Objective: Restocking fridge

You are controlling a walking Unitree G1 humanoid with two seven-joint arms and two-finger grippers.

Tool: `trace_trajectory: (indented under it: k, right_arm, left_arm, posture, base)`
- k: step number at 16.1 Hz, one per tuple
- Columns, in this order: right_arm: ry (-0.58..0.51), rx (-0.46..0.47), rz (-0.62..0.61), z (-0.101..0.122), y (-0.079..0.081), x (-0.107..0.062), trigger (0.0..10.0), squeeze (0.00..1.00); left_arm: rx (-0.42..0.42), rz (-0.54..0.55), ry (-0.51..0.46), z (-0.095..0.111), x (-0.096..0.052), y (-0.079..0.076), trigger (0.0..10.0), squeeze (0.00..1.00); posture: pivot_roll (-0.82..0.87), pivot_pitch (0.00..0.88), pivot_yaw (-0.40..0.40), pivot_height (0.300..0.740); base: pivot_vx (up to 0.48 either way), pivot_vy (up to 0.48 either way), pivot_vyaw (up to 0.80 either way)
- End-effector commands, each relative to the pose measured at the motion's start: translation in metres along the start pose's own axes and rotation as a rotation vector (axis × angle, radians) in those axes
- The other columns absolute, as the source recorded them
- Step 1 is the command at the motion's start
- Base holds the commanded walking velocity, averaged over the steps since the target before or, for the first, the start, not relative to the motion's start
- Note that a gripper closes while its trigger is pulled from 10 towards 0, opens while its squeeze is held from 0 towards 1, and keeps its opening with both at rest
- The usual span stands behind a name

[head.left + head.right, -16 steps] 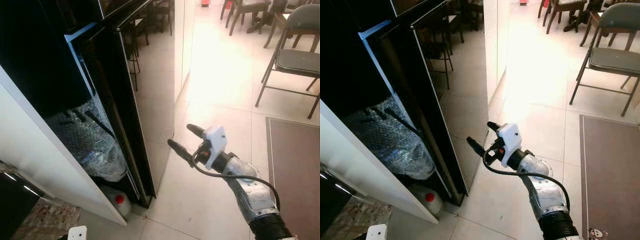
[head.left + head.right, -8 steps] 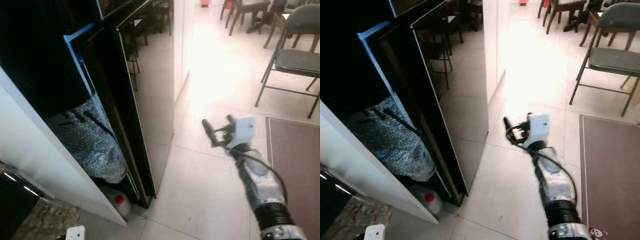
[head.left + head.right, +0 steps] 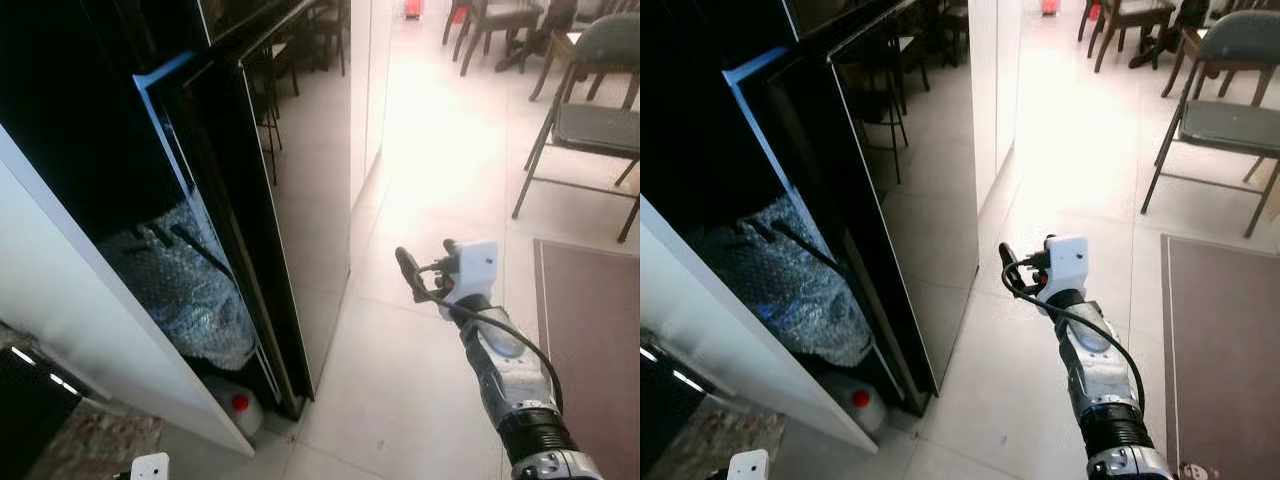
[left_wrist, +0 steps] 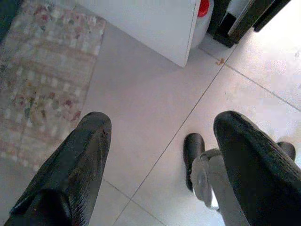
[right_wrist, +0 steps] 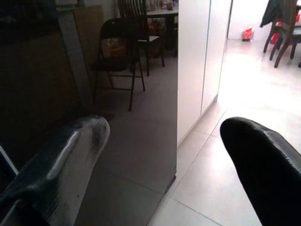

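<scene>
The fridge [image 3: 130, 200] stands at the robot's left with its glossy black door [image 3: 255, 230] shut. The door is judged heavy and stiff, hinged, and smooth enough to slip under black fingers; its free vertical edge, facing the right gripper, is judged the best place to take hold, since a flat push on the glass would give little purchase. In the gap between the fridge's side and the white panel a mass of bubble wrap [image 3: 185, 290] is seen, soft, light and easily crushed. Below it, on the floor beside the white panel [image 3: 90, 340], a white jug with a red cap [image 3: 238, 403] is seen; whether it is full cannot be told.

The right gripper [image 3: 428, 268] is held out over the floor, apart from the door edge, its fingers [image 5: 70, 155] spread and holding nothing. The left gripper [image 4: 160, 160] hangs low over the tiles, fingers likewise parted and empty.

The floor is of pale glossy tiles [image 3: 400, 400], judged slippery underfoot. A brown mat [image 3: 590, 330] lies to the right, a patterned rug [image 4: 42, 80] near the fridge foot, and folding chairs [image 3: 590, 110] stand beyond.
</scene>
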State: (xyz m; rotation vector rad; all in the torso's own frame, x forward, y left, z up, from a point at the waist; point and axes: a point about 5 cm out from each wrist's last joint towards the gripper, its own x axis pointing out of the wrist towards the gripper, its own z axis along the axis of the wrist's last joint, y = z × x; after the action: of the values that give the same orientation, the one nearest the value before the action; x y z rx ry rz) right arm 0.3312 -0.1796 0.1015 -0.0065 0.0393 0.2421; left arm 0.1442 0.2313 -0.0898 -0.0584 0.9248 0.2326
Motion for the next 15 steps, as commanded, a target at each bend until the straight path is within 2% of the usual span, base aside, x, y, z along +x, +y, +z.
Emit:
trace_trajectory:
  k: [1, 6, 11, 13, 15]
  right_arm:
    - [-0.014, 0.001, 0.01, 0.004, 0.004, 0.005, 10.0, 0.0]
    - [-0.002, -0.011, 0.024, 0.002, 0.006, 0.005, 10.0, 0.0]
    - [-0.001, -0.04, 0.078, 0.002, 0.011, 0.003, 10.0, 0.0]
    - [0.0, -0.078, 0.126, 0.003, 0.015, 0.002, 10.0, 0.0]
    - [0.003, -0.129, 0.272, 0.006, 0.031, 0.004, 10.0, 0.0]
  left_arm:
    - [-0.012, 0.015, 0.008, -0.002, -0.001, 0.004, 10.0, 0.0]
    - [-0.011, 0.019, 0.01, -0.002, -0.001, 0.003, 10.0, 0.0]
    - [-0.005, 0.021, 0.011, -0.001, 0.0, 0.003, 10.0, 0.0]
    - [-0.002, 0.02, 0.013, -0.001, 0.0, 0.003, 10.0, 0.0]
    - [0.001, 0.02, 0.014, -0.001, 0.0, 0.003, 10.0, 0.0]
  posture:
    - [-0.12, 0.0, 0.1, 0.74]
    - [-0.12, 0.0, 0.099, 0.74]
    - [-0.12, 0.0, 0.097, 0.74]
    - [-0.12, 0.0, 0.1, 0.74]
    - [-0.13, 0.0, 0.102, 0.74]
  base:
    - [0.319, 0.0, 0.0]
    - [0.314, 0.0, 0.0]
    - [0.0, 0.0, 0.0]
    - [0.0, 0.0, 0.0]
    - [0.0, 0.0, 0.0]
